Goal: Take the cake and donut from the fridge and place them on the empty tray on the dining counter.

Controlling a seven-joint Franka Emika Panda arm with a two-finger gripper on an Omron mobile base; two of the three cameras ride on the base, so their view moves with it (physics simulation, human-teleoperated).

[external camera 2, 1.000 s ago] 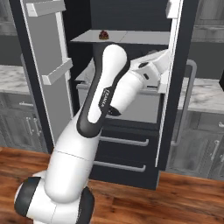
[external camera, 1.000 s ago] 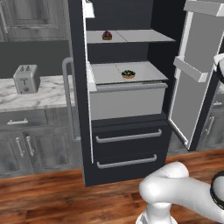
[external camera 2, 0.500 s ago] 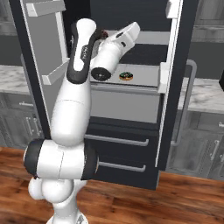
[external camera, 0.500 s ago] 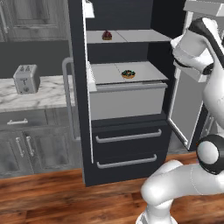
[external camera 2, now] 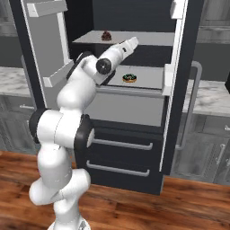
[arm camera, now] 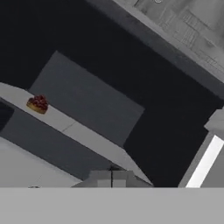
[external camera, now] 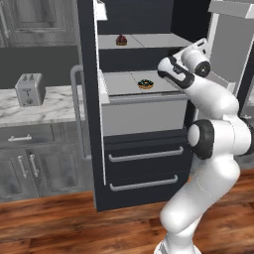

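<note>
- Cake (external camera: 121,39) on upper fridge (external camera: 139,99) shelf, far left part; donut (external camera: 145,84) on shelf below, near front edge.
- Gripper (external camera 2: 130,43) fingers together, holding nothing, raised to about upper shelf height, right of cake.
- Cake likely light, soft, crumbly, so pinch low at sides w/ gentle squeeze.
- Sits upright, dome up; round, no clear long axis.
- Donut lies flat, hole up.

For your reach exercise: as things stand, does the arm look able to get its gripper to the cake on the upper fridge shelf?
Probably yes. The fridge doors stand open, the cake sits alone near the shelf's front edge, and the shut gripper is already raised near that shelf with nothing between. It would have to open first.
</note>
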